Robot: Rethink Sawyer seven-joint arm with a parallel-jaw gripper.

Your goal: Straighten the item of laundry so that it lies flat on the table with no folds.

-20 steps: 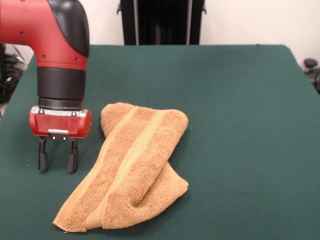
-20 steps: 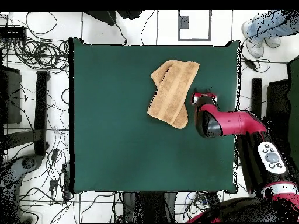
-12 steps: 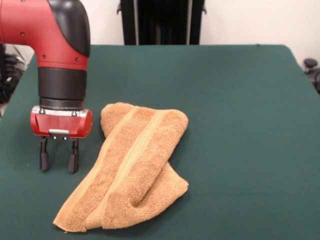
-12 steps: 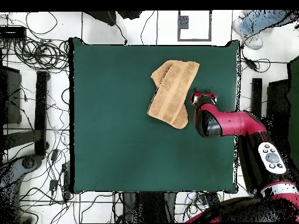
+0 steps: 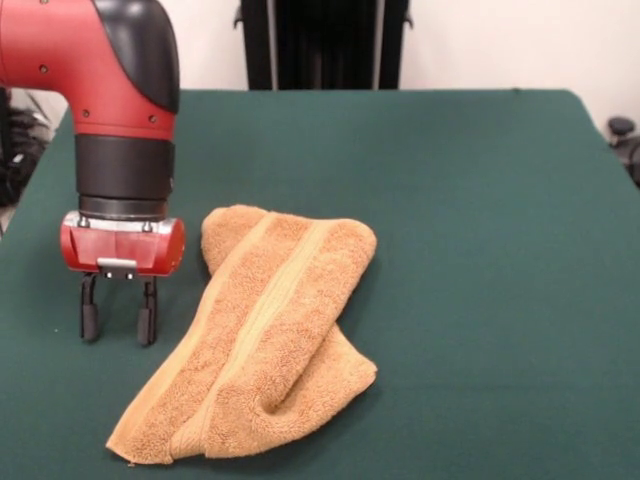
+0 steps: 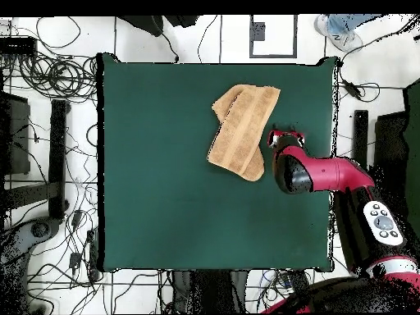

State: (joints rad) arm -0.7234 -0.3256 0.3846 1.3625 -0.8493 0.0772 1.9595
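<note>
The tan-orange towel (image 5: 260, 335) lies folded lengthwise on the green table (image 5: 480, 250), one layer doubled over another, a smooth stripe band running along it. In the overhead view the towel (image 6: 240, 131) sits near the table's (image 6: 164, 180) top right part. My gripper (image 5: 118, 322) hangs just left of the towel in the front view, fingers open and empty, tips close to the cloth surface of the table. From above, the gripper (image 6: 284, 134) shows beside the towel's right edge, apart from it.
The red arm (image 6: 324, 174) reaches in over the table's right edge in the overhead view. Cables and stands lie on the floor around the table. A person's foot (image 6: 340, 25) shows at the top right corner.
The gripper and towel have stayed put. The person's foot at the overhead view's top right has shifted left.
</note>
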